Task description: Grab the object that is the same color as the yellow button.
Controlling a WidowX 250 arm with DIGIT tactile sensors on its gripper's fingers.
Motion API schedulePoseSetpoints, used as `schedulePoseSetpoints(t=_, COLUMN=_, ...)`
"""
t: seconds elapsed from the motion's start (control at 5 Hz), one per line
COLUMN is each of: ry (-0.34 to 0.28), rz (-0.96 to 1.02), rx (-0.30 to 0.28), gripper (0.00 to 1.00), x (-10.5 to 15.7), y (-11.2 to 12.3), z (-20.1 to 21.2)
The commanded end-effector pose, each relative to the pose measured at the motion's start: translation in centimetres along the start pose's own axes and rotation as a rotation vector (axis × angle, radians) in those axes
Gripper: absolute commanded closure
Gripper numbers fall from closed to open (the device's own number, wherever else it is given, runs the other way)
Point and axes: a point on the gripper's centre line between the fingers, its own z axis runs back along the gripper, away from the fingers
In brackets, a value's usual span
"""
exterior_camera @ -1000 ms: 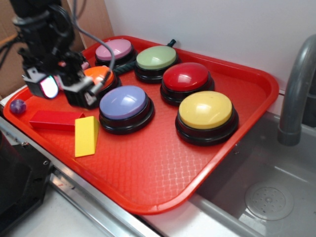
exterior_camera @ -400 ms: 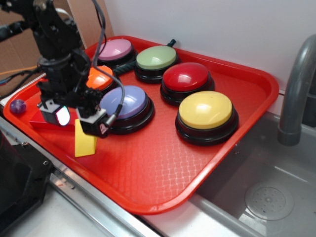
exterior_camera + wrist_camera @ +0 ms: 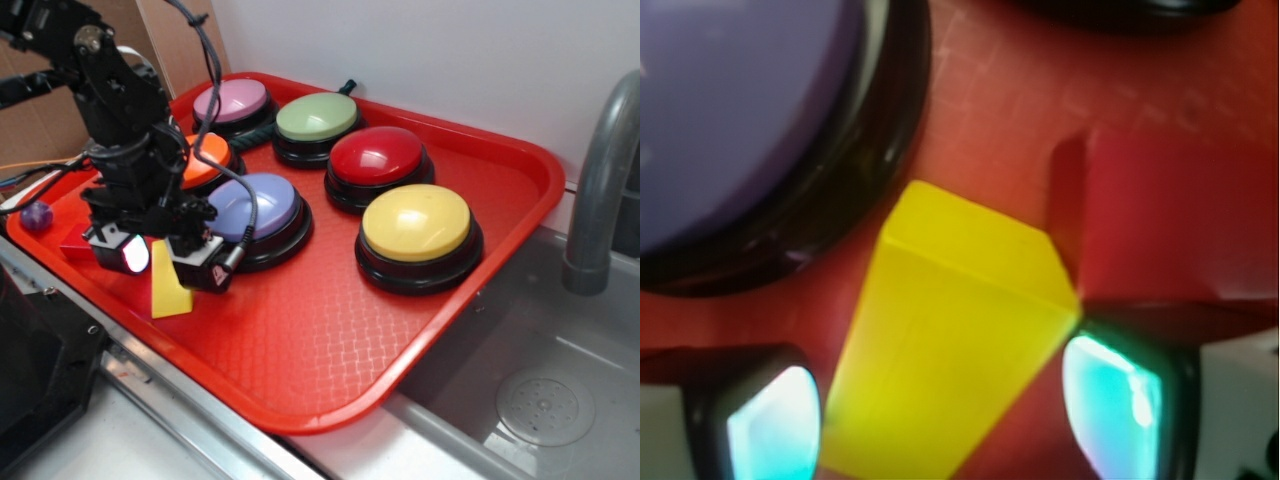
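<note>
Yellow wedge block (image 3: 945, 355) lay near the tray's (image 3: 330, 350) front left edge, between the spread fingers of the hand (image 3: 165, 262), which straddled it without gripping. Closing and lifting seemingly remained. Farther right sat the matching yellow button (image 3: 416, 222).

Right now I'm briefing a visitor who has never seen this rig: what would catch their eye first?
Probably the colored dome buttons on the red tray, above all the yellow button on its right side. Next, the gripper at the tray's near-left, open astride the yellow wedge, beside the red block.
</note>
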Motion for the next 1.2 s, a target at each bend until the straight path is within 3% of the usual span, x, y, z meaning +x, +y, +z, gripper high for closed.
schedulePoseSetpoints(t=0.0, ry=-0.049, rz=0.001, rx=-0.023, gripper=0.64, x=0.4, y=-0.9, z=-0.7)
schedulePoseSetpoints(t=0.2, ry=-0.069, rz=-0.001, rx=-0.017, gripper=1.0, x=0.3, y=-0.8, z=-0.4)
schedulePoseSetpoints(t=0.4, ry=-0.099, rz=-0.078, rx=0.017, gripper=1.0, x=0.4, y=-1.0, z=0.2)
schedulePoseSetpoints(t=0.6, ry=-0.066, rz=-0.194, rx=0.109, gripper=1.0, x=0.8, y=-1.6, z=2.1)
schedulePoseSetpoints(t=0.8, ry=-0.066, rz=-0.275, rx=0.141, gripper=1.0, x=1.7, y=-2.7, z=6.5)
schedulePoseSetpoints(t=1.0, ry=-0.069, rz=-0.344, rx=0.075, gripper=1.0, x=2.9, y=-3.6, z=10.1)
